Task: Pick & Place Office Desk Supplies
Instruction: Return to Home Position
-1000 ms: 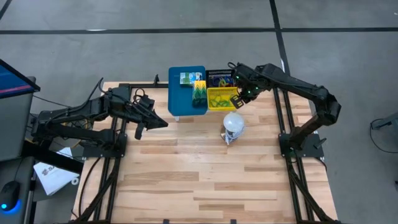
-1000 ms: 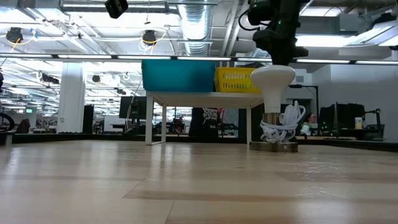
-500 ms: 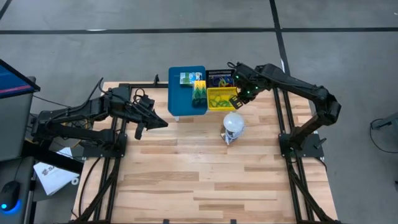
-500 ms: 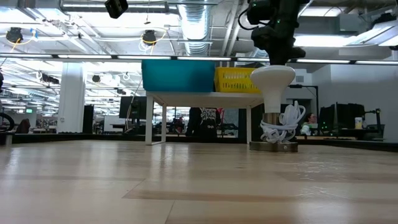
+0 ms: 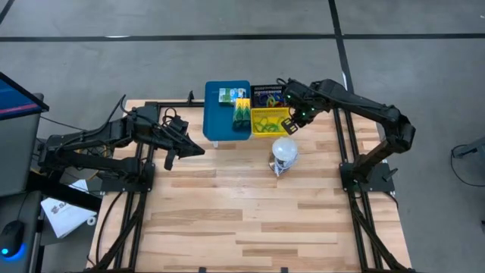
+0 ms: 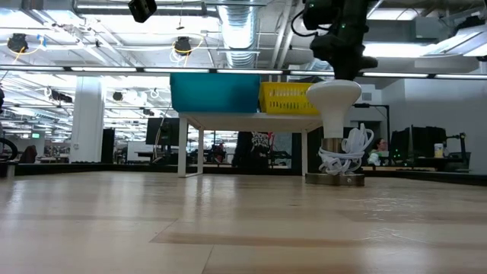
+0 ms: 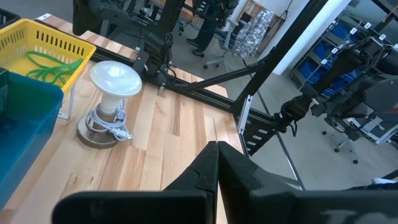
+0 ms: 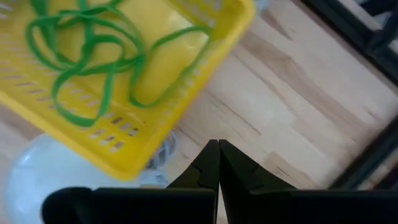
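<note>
Right gripper [image 8: 218, 144]: jaws pinched together with nothing in them. From above it hangs at the 3 o'clock rim of the yellow bin [image 8: 124, 138], and in the low view it sits a bit higher than the bin, so it looks clear of it. Inside that bin is a tangle of green loops [image 8: 118, 59].

The yellow bin stands on a white shelf [image 6: 251, 116] at the far edge of the desk [image 5: 227, 216]. The blue bin [image 5: 220, 125] is right against it at 9 o'clock. The black bin [image 5: 267, 95] is just behind it at 12, with some coloured bits in it that are too small to make out. The blue bin holds the crayon box [image 5: 242, 115] on its 3 o'clock side, with small packets [image 5: 226, 96] at 11 o'clock of the box.

The lamp [image 5: 284, 149] stands on the desk with its cord wound round the base, at 5 o'clock of the yellow bin and just off the shelf. The right gripper is nearly over it.

Left gripper [image 5: 193, 149]: jaws also closed and empty, going by the left wrist view. It's parked above the desk at 8 o'clock of the blue bin, well apart from the shelf, pointing toward 3 o'clock.
</note>
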Robot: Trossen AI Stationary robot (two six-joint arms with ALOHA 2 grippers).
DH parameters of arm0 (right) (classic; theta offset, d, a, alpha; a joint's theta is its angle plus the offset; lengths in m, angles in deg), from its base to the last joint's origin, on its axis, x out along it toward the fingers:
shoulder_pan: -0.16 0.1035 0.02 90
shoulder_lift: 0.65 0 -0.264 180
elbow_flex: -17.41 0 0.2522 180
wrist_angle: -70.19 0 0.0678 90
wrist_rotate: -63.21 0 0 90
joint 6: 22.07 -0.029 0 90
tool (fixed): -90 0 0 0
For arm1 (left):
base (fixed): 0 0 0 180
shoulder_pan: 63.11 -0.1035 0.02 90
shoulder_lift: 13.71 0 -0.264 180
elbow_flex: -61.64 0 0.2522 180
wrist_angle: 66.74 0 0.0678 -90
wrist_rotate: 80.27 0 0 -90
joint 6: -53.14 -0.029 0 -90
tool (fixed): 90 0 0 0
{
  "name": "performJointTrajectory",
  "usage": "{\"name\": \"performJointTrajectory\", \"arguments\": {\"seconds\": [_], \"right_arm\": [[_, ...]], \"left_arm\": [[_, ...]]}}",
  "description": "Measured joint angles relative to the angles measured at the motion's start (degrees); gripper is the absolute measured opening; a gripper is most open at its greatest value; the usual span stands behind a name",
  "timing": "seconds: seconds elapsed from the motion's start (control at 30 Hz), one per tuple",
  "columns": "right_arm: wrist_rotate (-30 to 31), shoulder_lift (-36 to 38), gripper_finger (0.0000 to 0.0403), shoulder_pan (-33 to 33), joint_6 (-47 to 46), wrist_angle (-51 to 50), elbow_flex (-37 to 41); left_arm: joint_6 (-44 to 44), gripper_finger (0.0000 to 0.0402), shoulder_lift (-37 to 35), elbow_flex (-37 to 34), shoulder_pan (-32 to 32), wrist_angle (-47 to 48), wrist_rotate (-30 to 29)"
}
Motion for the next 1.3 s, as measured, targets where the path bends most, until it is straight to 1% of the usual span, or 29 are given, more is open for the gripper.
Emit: {"name": "performJointTrajectory", "arguments": {"seconds": [0.13, 0.27, 0.5, 0.67, 0.8, 0.87, 0.93, 1.0, 1.13, 1.2, 1.3], "right_arm": [[2.0, 1.2, 0.0000, 0.0, -0.3, -0.8, 0.0], [2.8, 3.8, 0.0000, -0.3, -1.5, -1.5, 0.0], [3.0, 12.1, 0.0000, 0.6, -3.7, -1.7, 0.0], [3.0, 21.2, 0.0000, 4.9, -3.9, -0.2, 0.0], [3.0, 28.8, 0.0000, 10.4, -6.0, 3.8, 0.0], [3.2, 31.8, 0.0000, 13.5, -7.1, 5.4, 0.0], [4.4, 34.0, 0.0000, 17.0, -8.2, 6.1, 0.0], [6.4, 35.6, 0.0000, 20.8, -9.8, 6.4, 0.0], [11.8, 36.9, 0.0000, 28.7, -13.2, 6.3, 0.0], [14.5, 36.9, 0.0000, 32.1, -14.0, 6.4, 0.0], [17.1, 36.8, 0.0000, 36.5, -14.1, 8.4, 0.0]], "left_arm": [[0.0, 0.0000, 0.0, 0.0, 0.0, 0.0, 0.0], [0.0, 0.0000, 0.0, 0.0, 0.0, 0.0, 0.0], [-0.1, 0.0000, 0.0, 0.0, 0.0, 0.0, 0.0], [-5.1, 0.0000, 0.0, 0.0, 0.0, 0.1, -0.1], [-8.9, 0.0000, -0.6, 0.0, -0.2, 0.0, -3.5], [-10.3, 0.0000, -0.9, -0.4, -0.2, -0.8, -4.1], [-11.5, 0.0000, -2.1, -2.8, -0.2, -5.0, -4.2], [-11.7, 0.0000, -4.2, -6.9, -0.2, -11.2, -3.8], [-8.0, 0.0000, -10.9, -18.1, -0.6, -22.7, -4.5], [-6.1, 0.0000, -14.8, -23.2, -0.5, -26.0, -5.4], [-6.0, 0.0000, -19.7, -29.0, -0.2, -27.1, -6.8]]}}
